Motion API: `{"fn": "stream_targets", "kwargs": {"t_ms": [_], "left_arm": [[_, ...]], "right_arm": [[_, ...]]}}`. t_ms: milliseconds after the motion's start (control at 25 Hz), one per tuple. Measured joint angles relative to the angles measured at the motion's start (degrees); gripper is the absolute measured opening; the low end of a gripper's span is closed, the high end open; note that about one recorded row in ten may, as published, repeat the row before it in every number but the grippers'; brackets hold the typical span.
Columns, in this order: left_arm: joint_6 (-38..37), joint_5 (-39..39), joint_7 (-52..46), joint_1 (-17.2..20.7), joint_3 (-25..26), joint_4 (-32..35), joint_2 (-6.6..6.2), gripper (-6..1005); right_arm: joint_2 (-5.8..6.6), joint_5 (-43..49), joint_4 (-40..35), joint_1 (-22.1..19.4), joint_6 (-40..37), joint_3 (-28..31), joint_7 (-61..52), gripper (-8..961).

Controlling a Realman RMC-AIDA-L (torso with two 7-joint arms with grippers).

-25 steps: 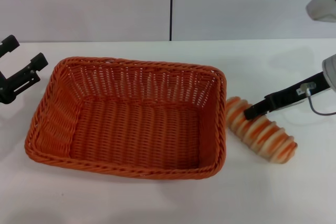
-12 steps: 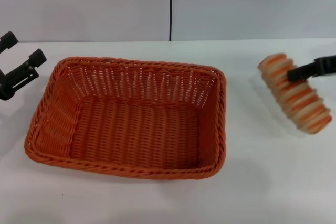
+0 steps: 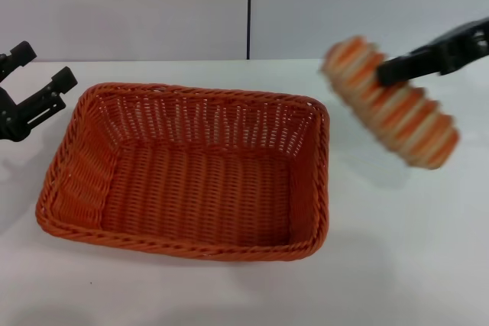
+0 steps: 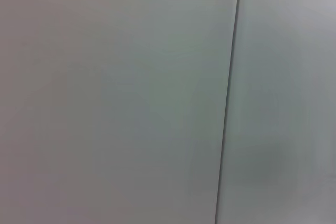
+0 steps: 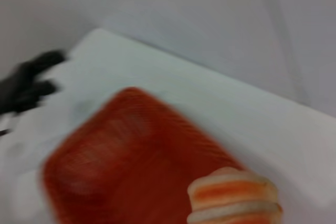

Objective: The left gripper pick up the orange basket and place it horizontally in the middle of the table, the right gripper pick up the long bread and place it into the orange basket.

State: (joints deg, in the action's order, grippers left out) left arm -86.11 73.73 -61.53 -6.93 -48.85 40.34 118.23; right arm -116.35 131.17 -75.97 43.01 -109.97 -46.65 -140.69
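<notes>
The orange basket [image 3: 191,169] lies lengthwise across the middle of the white table [image 3: 397,265], with nothing in it. My right gripper [image 3: 386,74] is shut on the long bread [image 3: 390,104], which hangs tilted in the air just beyond the basket's right rim. In the right wrist view one end of the long bread [image 5: 233,198] shows over the orange basket [image 5: 131,166]. My left gripper [image 3: 38,85] stands open at the far left, clear of the basket. It also shows as a dark shape [image 5: 31,85] in the right wrist view.
A grey wall with a dark vertical seam [image 3: 249,9] stands behind the table. The left wrist view holds only that wall and seam [image 4: 228,98]. Bare tabletop lies in front of and to the right of the basket.
My right gripper has lifted the long bread off the table and carried it up and left, toward the basket's right rim. The left gripper has shifted only slightly.
</notes>
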Motion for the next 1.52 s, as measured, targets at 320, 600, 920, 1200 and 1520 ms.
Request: {"fn": "stream_targets", "kwargs": {"t_ms": [320,600,920,1200,1520], "left_arm": [[-0.1,-0.1,-0.2,-0.3,-0.3,0.0,0.2,816],[-1.4,-0.1,-0.8,-0.6,-0.4,-0.6,0.25,816],[-2.2,-0.1,-0.5,-0.6,-0.3,-1.6,0.32,816],[-2.4,-0.1,-0.6,-0.8,-0.3,-2.3,0.32,816],[-2.5,-0.1,0.3,-0.7,0.1,-2.5,0.21,816]], "right_arm": [[-0.58,-10.9,20.9,9.9,2.4,-10.1,8.8,125],[-1.07,-10.7,28.4,12.2,9.8,-12.8,17.5,113],[-1.66,-15.9,29.9,9.6,15.1,-12.4,28.3,129],[-1.77,-16.3,29.9,9.1,15.8,-12.3,28.6,378],[-2.0,-20.9,19.0,0.0,13.7,-11.6,28.7,569]]}}
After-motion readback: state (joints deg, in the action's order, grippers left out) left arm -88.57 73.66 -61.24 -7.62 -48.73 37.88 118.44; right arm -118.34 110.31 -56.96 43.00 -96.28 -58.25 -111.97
